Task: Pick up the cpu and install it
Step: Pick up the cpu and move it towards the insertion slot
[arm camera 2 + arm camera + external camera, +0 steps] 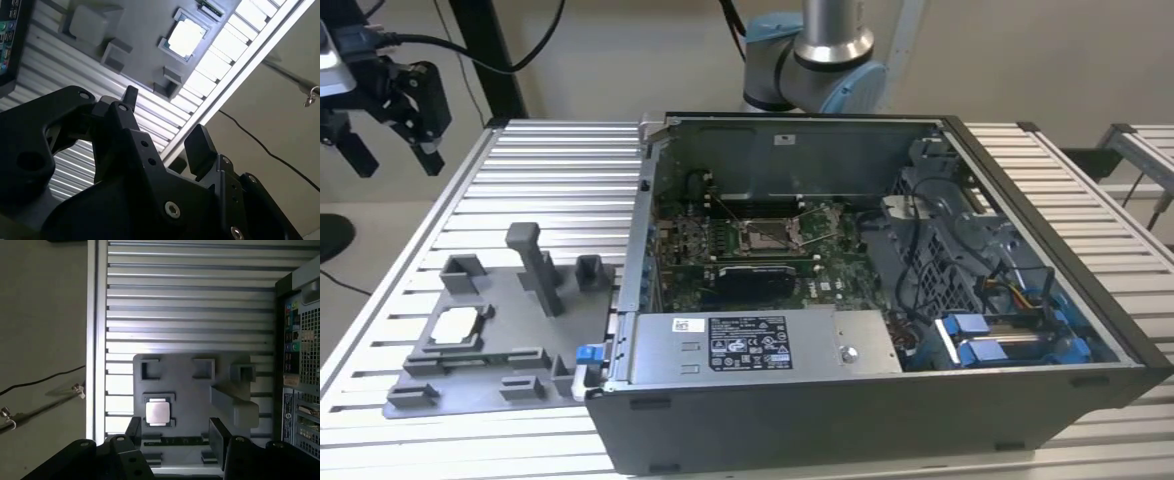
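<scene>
1. Gripper: In the exterior view, the black two-finger gripper (390,150) hangs at the far left, above the edge of the slatted aluminium table (547,170). Its jaws are spread wide and hold nothing. It is well apart from the chip.

2. Chip location: The cpu (458,325), a thin square chip with a pale silver-grey metal top, lies in a walled pocket of the flat grey plastic fixture plate (520,340), left of the open dark computer case (854,440). In the case, the dark square motherboard socket (767,235) sits beyond the white-labelled grey power supply box (747,345).

3. Orientation: The cpu lies flat with its metal top up. Being square, it has no marked long axis, and its edges run parallel to the pocket walls.

4. Hazards (judgement): An off-centre approach could land a finger on a pocket wall. A grip on the thin edges could tilt or drop the chip. A chip turned wrongly relative to the socket could damage the contacts.
</scene>
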Controlling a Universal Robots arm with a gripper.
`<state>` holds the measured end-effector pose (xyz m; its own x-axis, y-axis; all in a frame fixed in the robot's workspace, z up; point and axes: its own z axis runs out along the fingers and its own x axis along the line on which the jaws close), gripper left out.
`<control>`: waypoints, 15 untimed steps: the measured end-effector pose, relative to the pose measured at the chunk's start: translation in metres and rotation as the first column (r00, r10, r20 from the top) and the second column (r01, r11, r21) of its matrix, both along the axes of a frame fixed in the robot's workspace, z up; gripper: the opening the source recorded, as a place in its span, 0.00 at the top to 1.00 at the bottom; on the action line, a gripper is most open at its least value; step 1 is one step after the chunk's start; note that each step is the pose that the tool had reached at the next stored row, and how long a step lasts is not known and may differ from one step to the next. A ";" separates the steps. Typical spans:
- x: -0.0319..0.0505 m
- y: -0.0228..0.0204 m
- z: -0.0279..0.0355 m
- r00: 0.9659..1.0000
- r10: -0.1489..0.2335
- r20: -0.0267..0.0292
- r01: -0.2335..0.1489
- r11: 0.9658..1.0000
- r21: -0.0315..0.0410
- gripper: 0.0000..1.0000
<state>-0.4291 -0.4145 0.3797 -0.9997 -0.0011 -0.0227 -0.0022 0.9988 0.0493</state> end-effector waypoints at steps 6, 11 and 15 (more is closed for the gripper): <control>0.0000 -0.0015 -0.0108 1.000 0.005 0.000 -0.005 1.000 0.001 0.00; -0.0024 -0.0065 -0.0200 1.000 0.006 0.000 -0.006 1.000 0.003 0.00; -0.0033 -0.0080 -0.0272 1.000 0.006 0.000 -0.006 1.000 0.003 0.00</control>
